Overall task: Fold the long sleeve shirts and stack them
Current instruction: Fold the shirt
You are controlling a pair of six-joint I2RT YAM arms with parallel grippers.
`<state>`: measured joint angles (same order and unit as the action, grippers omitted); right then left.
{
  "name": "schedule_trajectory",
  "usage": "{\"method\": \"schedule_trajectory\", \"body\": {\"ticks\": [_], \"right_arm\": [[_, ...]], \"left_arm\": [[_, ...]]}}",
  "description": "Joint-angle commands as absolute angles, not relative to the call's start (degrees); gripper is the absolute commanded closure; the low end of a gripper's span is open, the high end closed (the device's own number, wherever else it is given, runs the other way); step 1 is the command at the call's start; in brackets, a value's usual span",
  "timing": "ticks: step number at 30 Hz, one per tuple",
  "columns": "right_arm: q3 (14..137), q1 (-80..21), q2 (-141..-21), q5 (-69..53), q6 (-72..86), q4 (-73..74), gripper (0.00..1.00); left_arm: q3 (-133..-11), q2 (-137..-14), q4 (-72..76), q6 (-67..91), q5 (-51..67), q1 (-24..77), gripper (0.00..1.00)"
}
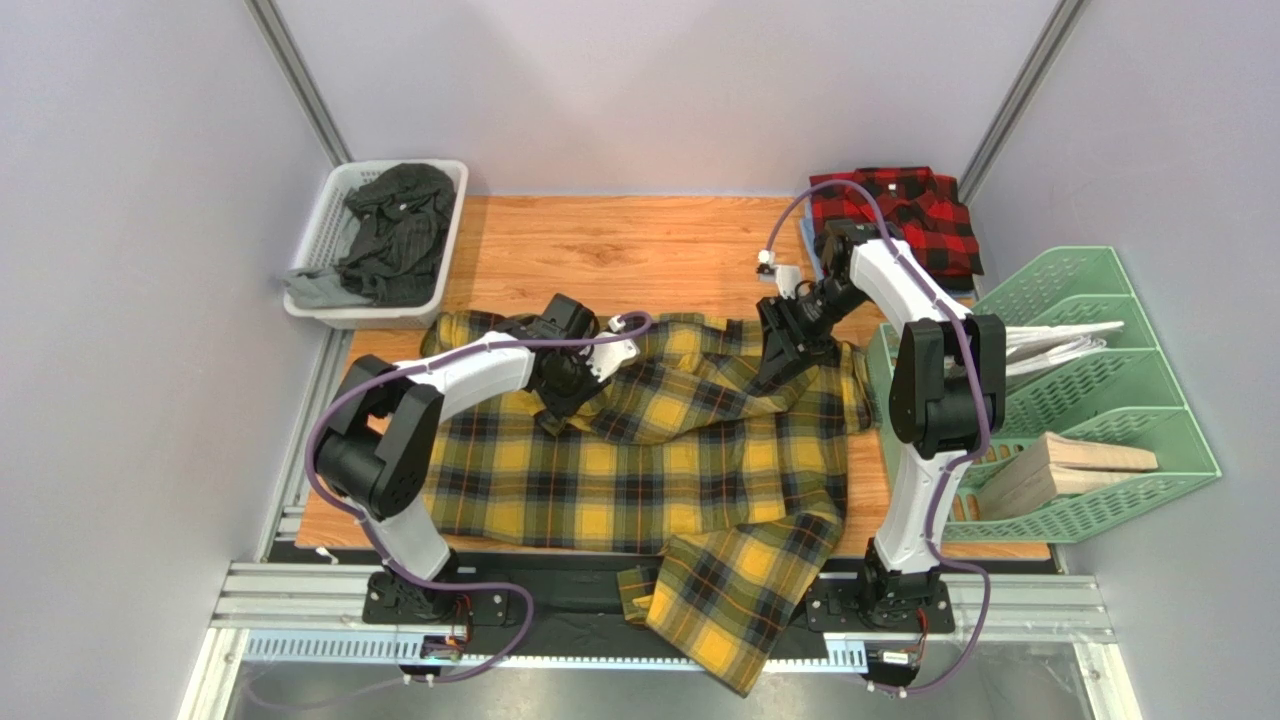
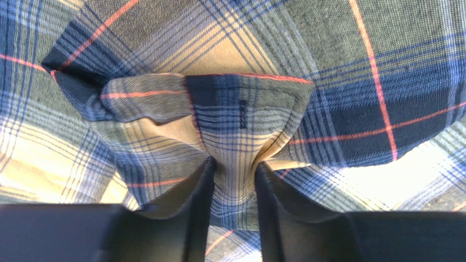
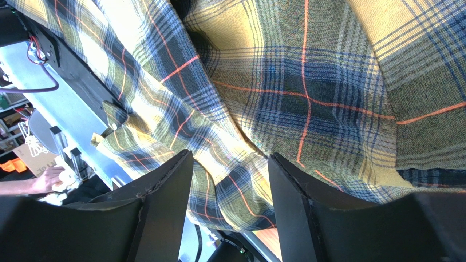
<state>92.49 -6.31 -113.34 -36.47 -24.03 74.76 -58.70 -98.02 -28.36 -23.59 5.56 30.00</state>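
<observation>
The yellow plaid shirt (image 1: 646, 450) lies spread across the table, one sleeve hanging over the front edge. My left gripper (image 1: 568, 393) rests on its upper left part. In the left wrist view this gripper (image 2: 232, 161) is shut on a pinched fold of the yellow shirt (image 2: 240, 109). My right gripper (image 1: 778, 365) is at the shirt's upper right edge. In the right wrist view it (image 3: 229, 155) is open, fingers (image 3: 169, 185) standing either side of a loose fold of the yellow shirt (image 3: 284, 93). The red plaid shirt (image 1: 906, 210) lies folded at the back right.
A white basket (image 1: 334, 210) with dark clothes stands at the back left. A green rack (image 1: 1104, 390) holding wooden pieces and white sheets stands at the right. Bare wooden tabletop (image 1: 631, 255) shows behind the shirt.
</observation>
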Motion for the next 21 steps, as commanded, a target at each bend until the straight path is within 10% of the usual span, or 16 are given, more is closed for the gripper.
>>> {"method": "schedule_trajectory", "body": {"ticks": [1, 6, 21], "right_arm": [[91.9, -6.6, -113.5, -36.1, -27.0, 75.3, 0.42], [91.6, -6.6, -112.2, -35.3, -28.6, 75.8, 0.41], [91.4, -9.3, -112.5, -29.0, -32.2, 73.5, 0.43]], "left_arm": [[-61.5, -93.4, -35.0, -24.4, 7.3, 30.0, 0.76], [-65.5, -90.1, -40.3, -22.6, 10.5, 25.5, 0.99], [-79.4, -96.8, -50.2, -16.8, 15.7, 1.4, 1.0]]}}
